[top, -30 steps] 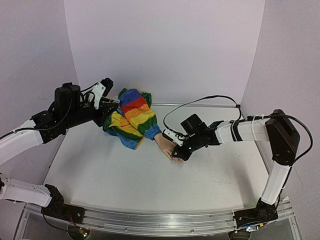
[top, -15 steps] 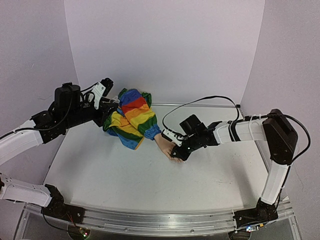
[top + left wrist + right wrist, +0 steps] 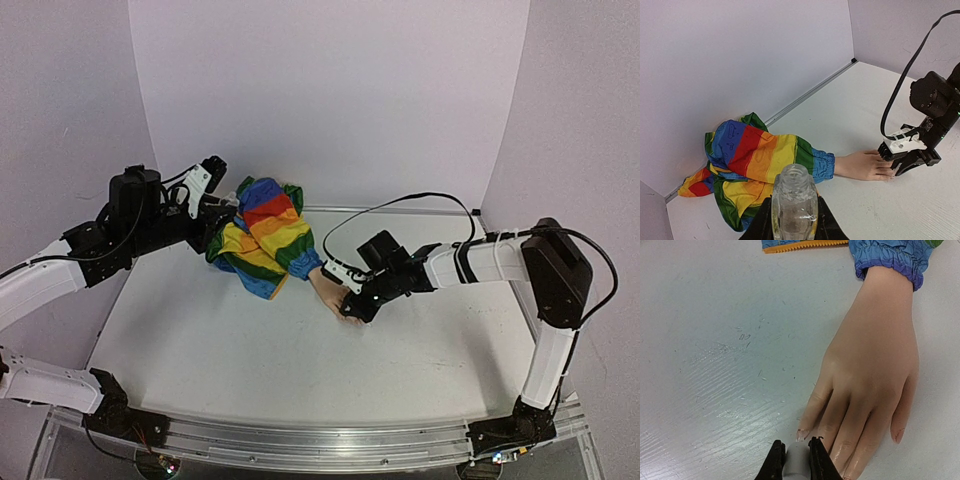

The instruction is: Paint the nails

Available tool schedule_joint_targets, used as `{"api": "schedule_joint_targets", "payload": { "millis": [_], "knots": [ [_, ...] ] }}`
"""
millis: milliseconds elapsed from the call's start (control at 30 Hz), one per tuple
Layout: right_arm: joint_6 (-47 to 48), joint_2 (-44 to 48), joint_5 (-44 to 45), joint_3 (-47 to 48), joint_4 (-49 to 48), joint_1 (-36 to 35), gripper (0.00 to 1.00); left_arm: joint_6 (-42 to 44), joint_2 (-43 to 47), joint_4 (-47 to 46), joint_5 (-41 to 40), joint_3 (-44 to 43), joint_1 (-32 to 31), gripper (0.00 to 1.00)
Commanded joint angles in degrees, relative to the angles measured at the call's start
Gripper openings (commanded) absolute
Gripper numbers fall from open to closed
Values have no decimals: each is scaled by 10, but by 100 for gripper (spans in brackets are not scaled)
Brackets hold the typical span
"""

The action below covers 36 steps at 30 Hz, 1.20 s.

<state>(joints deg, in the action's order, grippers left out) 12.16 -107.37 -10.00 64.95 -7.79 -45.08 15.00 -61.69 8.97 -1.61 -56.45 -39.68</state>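
Observation:
The peach mannequin hand [image 3: 330, 292] lies flat on the table, and its rainbow-striped sleeve [image 3: 262, 235] is bunched up behind it. In the right wrist view the hand [image 3: 872, 355] fills much of the frame's right half. A pale nail [image 3: 802, 434] tips its leftmost finger, and the middle fingers look glossy. My right gripper [image 3: 796, 460] is shut on a grey-white cap [image 3: 796, 465], right at that nail. My left gripper [image 3: 794, 215] is shut on a small clear bottle [image 3: 794, 200] with an open neck, and holds it above the sleeve [image 3: 760, 160].
White table [image 3: 250, 360] with purple walls behind and on both sides. A black cable [image 3: 400, 205] loops from the right wrist over the table's back. The sleeve lies against the back wall's rail.
My right gripper has crept slightly left along the fingertips. The left arm, bottle and hand have not moved.

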Motion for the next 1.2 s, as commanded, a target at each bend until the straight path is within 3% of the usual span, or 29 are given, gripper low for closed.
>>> {"api": "schedule_joint_targets", "payload": {
  "millis": [0, 1167],
  "knots": [
    [-1, -6, -1, 20, 5, -4, 0, -3, 3, -33, 7, -6, 2, 0],
    [-6, 10, 37, -5, 25, -16, 0, -7, 7, -33, 9, -5, 2, 0]
  ]
}}
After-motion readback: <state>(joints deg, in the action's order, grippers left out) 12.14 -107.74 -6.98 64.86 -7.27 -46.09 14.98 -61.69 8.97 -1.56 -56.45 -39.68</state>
